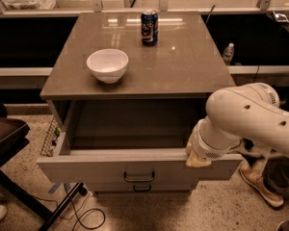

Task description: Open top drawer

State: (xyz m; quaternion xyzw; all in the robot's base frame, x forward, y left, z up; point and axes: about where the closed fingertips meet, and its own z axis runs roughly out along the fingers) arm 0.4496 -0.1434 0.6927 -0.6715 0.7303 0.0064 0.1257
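The top drawer (86,170) stands pulled far out of the grey cabinet, its deep grey box showing and bare inside. Its pale front carries a small dark bar handle (138,178) at the centre. My gripper (196,160) is at the end of the white arm (245,117), which comes in from the right. The gripper rests at the drawer front's top edge, right of the handle, and the wrist covers most of it.
A white bowl (107,64) and a dark can (149,27) stand on the cabinet top (183,66). A lower drawer's handle (142,188) shows under the open front. A dark stool frame (19,186) and cables lie at the left; a person's shoe (260,184) is at the right.
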